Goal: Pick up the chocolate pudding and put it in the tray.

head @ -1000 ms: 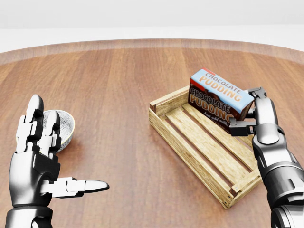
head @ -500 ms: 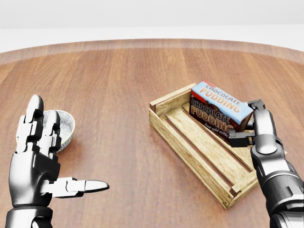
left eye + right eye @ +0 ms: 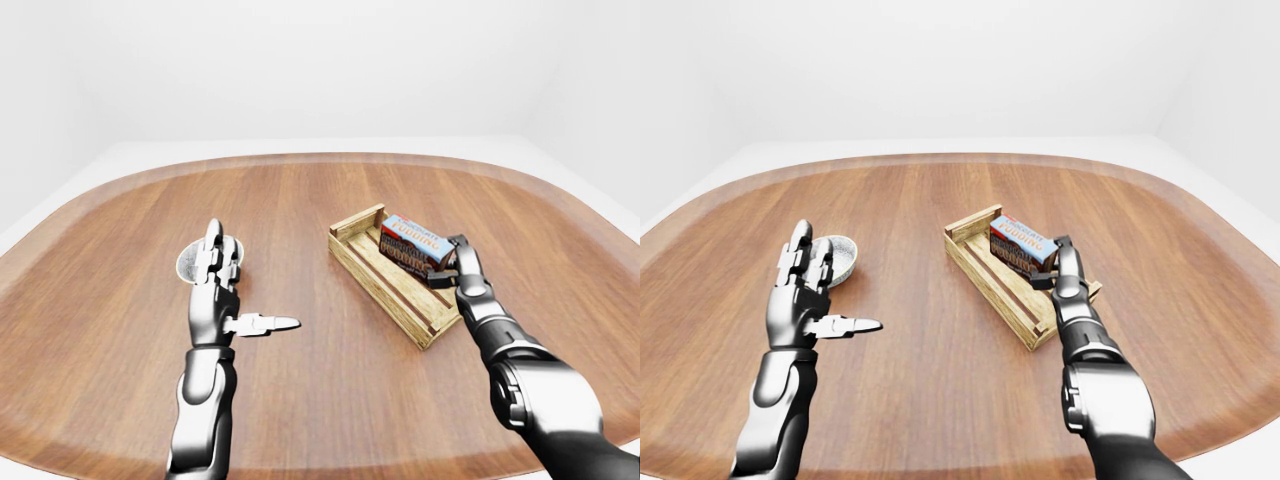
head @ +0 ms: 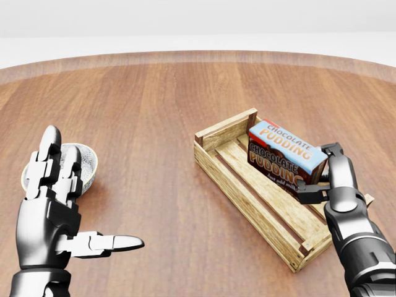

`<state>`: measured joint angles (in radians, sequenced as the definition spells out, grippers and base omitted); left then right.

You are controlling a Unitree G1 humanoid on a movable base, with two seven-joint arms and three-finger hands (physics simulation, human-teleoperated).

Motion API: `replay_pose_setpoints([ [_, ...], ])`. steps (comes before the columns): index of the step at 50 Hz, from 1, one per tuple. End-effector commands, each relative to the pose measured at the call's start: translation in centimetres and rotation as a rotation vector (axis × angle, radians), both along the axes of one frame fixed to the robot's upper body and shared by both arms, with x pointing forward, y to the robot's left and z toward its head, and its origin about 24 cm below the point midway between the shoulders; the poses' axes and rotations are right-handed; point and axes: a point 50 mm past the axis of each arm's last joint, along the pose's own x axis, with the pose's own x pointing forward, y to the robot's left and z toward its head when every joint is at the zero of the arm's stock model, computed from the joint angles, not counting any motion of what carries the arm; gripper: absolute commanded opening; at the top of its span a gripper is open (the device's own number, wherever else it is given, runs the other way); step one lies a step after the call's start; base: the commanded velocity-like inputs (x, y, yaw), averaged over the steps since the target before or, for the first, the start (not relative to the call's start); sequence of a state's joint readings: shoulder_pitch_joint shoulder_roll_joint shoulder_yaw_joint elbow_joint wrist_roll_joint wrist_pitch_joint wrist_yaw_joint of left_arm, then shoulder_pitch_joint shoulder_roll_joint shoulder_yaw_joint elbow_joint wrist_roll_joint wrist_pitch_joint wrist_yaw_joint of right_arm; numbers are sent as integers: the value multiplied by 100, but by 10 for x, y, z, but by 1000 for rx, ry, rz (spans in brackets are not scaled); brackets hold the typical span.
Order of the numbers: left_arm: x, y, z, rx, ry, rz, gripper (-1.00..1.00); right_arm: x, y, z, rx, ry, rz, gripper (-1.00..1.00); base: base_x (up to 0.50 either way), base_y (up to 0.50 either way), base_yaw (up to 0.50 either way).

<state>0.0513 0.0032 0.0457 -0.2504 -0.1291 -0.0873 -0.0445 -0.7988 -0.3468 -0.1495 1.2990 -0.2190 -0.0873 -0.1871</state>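
A small pale bowl [image 3: 836, 258] sits upright on the left part of the surface [image 4: 154, 111], well apart from everything on the right. Its inside looks speckled grey and its outside lighter. The surface is a broad wooden top with rounded corners and a lighter band along its edge, its grain running from near to far, and beyond it lies a plain white floor [image 3: 300, 145] and white walls.
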Motion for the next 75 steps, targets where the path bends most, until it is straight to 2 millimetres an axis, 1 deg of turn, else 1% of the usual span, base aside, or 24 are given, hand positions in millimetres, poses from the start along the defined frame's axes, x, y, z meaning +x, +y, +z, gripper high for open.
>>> replay_pose_setpoints([
  [1,1,0,-1,8,3,-1,100,-9,-1,-14,-10,41,-31,-100,0,0,0],
  [3,1,0,-1,8,5,-1,100,-10,-1,-16,-11,47,-32,-100,0,0,0],
  [4,1,0,-1,8,5,-1,100,-5,-2,-7,-9,23,-23,-100,0,0,0],
  [5,1,0,-2,8,8,-1,100,-8,-1,-13,-11,40,-29,-100,0,0,0],
  [6,1,0,-1,8,6,-1,100,-5,-2,-7,-11,23,-23,-100,0,0,0],
  [7,1,0,-3,7,11,-1,100,-9,-1,-14,-14,42,-29,-100,0,0,0],
  [8,1,0,-3,7,15,-2,100,-6,-2,-9,-13,28,-24,-100,0,0,0],
  [9,1,0,-3,7,13,-2,100,-10,-1,-15,-14,44,-31,-100,0,0,0],
  [11,1,0,-3,7,15,-2,100,-6,-2,-8,-13,26,-25,-100,0,0,0],
  [21,0,0,-2,8,9,-2,100,-7,-5,-9,-13,28,-33,-100,0,0,0],
  [22,0,0,-1,8,6,-2,100,-13,-5,-18,-15,53,-44,-100,0,0,0],
  [23,1,0,-2,8,8,-2,100,-10,-5,-13,-14,40,-39,-100,0,0,0],
  [24,1,0,-2,8,8,-2,100,-13,-5,-18,-15,54,-44,-100,0,0,0],
  [26,0,0,-2,8,8,-2,100,-10,-6,-13,-13,39,-39,-100,0,0,0],
  [31,0,0,-2,8,10,-3,100,-12,-6,-17,-14,51,-43,-100,0,0,0],
  [32,1,0,-3,8,13,-3,100,-18,-5,-26,-17,76,-52,-100,0,0,0],
  [34,1,0,-2,8,10,-3,100,-21,-5,-29,-18,86,-55,-100,0,0,0],
  [36,0,0,-2,8,9,-3,100,-15,-6,-21,-15,64,-47,-100,0,0,0],
  [38,1,0,-3,8,13,-4,100,-22,-5,-30,-19,90,-57,-100,0,0,0],
  [40,1,0,-2,8,8,-3,100,-17,-6,-23,-16,71,-50,-100,0,0,0],
  [45,1,0,-2,9,9,-3,100,-17,-7,-23,-19,70,-50,-100,0,0,0],
  [47,1,0,-3,9,12,-4,100,-21,-6,-29,-22,89,-57,-100,0,0,0],
  [57,1,0,-2,9,10,-4,100,-20,-7,-27,-31,83,-53,-100,0,0,0],
  [75,0,0,-1,9,5,-4,100,-25,-8,-34,-42,105,-62,-100,0,0,0],
])
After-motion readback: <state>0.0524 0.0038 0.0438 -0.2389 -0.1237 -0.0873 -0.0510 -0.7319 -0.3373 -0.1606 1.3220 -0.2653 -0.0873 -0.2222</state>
